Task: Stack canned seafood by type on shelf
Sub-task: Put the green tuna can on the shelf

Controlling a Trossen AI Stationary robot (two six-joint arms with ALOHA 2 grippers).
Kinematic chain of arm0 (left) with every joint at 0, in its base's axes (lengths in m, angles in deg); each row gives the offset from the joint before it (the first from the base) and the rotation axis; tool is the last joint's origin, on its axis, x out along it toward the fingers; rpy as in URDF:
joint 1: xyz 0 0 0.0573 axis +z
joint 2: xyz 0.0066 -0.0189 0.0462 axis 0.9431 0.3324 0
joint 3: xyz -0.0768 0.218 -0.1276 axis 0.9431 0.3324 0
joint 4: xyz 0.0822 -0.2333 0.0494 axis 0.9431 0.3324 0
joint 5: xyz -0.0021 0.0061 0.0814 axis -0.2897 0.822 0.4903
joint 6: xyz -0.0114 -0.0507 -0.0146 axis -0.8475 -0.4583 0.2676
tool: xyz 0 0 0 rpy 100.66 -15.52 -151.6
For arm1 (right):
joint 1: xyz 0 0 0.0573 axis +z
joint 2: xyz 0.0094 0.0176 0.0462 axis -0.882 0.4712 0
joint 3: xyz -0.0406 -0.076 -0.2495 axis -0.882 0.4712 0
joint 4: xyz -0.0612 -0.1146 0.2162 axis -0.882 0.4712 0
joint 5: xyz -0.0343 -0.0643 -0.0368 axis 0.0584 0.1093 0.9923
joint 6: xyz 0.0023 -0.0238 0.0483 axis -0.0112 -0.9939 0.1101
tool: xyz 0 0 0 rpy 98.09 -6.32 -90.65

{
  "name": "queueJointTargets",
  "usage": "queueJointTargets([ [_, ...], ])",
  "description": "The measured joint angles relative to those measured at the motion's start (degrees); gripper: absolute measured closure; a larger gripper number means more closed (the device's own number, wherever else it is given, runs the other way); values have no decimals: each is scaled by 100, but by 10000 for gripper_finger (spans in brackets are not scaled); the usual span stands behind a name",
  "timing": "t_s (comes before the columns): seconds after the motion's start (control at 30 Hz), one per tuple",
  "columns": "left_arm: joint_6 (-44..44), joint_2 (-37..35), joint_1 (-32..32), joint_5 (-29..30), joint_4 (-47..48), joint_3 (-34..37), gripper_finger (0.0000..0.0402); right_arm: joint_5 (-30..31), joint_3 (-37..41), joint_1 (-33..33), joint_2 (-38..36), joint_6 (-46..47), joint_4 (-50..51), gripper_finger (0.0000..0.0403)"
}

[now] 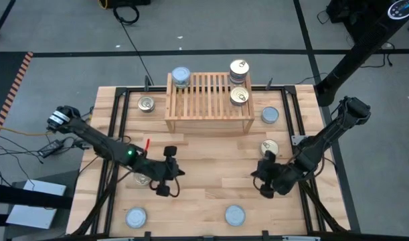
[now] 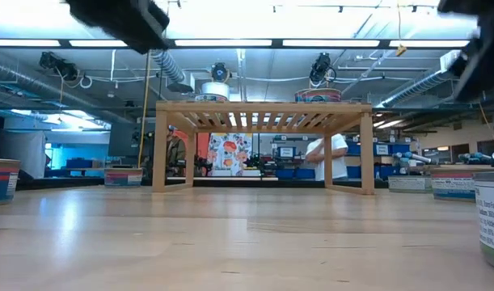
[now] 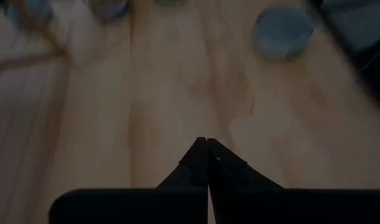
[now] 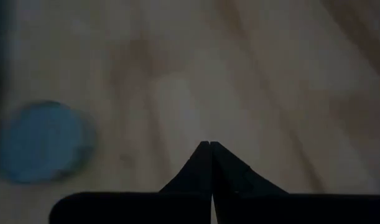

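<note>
The wooden shelf (image 1: pixel 209 100) stands at the table's far middle. On its slatted top rest a silvery-blue-lidded tin (image 1: pixel 181 75), a stack of golden-lidded tins (image 1: pixel 239 69) and one more golden-lidded tin (image 1: pixel 239 96). Other tins lie on the table: golden ones (image 1: pixel 146 104) (image 1: pixel 270 147) and silvery-blue ones (image 1: pixel 270 115) (image 1: pixel 136 217) (image 1: pixel 235 215). My left gripper (image 1: pixel 179 173) (image 3: pixel 207 144) hovers shut over bare planks left of centre. My right gripper (image 1: pixel 254 175) (image 4: pixel 209 146) hovers shut right of centre, a silvery-blue tin (image 4: pixel 43 142) beside it. Neither holds anything.
A golden-lidded tin (image 1: pixel 142 179) lies partly under my left arm. Black frame bars (image 1: pixel 117 127) (image 1: pixel 294 114) run along the table's sides. Bare planks lie between the two grippers and in front of the shelf. A person (image 2: pixel 326 158) stands in the room behind the shelf.
</note>
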Motion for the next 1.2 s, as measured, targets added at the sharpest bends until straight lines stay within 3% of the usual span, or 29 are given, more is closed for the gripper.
queueJointTargets([
  [0.2,210,4,-56,6,-2184,902,401,395,0,-144,11,1719,1805,397],
  [0.37,179,4,-56,-8,-3831,1673,401,786,-2,-711,11,3270,3176,398],
  [0.6,310,4,-54,105,-4840,2178,401,1047,-2,-2063,11,3872,4090,398],
  [0.83,405,4,-50,123,-4841,2181,401,972,-2,-4013,-24,2039,3917,400],
  [1.0,426,4,-61,123,-4836,2181,401,152,-2,-5236,-257,-2,2931,401],
  [1.13,426,4,-96,125,-4835,2181,401,-324,-2,-5802,-569,-1816,2383,402],
  [1.2,426,4,-122,125,-4838,2181,401,-461,-2,-6085,-748,-2216,2390,402],
])
